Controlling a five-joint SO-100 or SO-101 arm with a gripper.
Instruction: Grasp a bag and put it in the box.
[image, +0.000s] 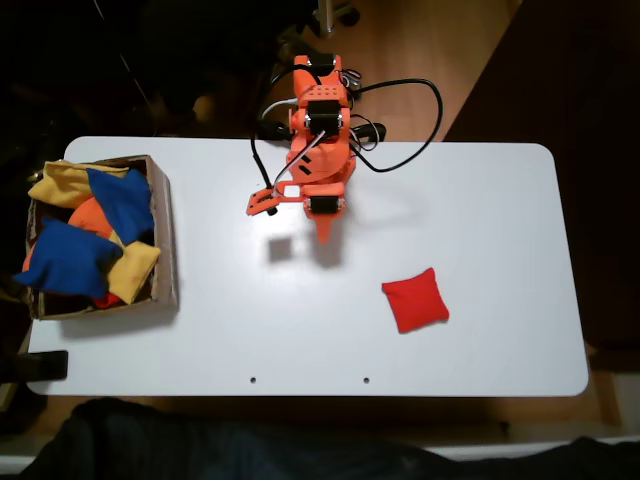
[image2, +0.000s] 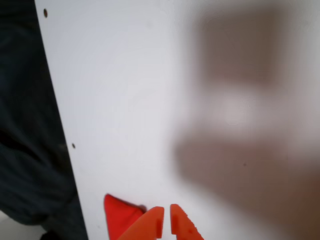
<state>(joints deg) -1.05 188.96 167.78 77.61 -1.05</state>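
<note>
The red bag (image: 415, 300) lies flat on the white table, right of centre in the fixed view. A corner of the red bag (image2: 120, 212) shows at the bottom of the wrist view, just left of the fingertips. The brown cardboard box (image: 165, 230) stands at the table's left edge, holding blue, yellow and orange bean bags. My orange gripper (image: 325, 228) hangs above the table's middle, up and to the left of the bag and apart from it. In the wrist view the gripper (image2: 166, 222) is shut, with only a thin slit between its tips and nothing held.
The white table (image: 480, 200) has bare surface between the box and the bag. Black cables (image: 400, 120) loop behind the arm's base at the far edge. Dark fabric (image: 250, 440) lies along the near edge. A small black object (image: 40, 365) sits at the near left corner.
</note>
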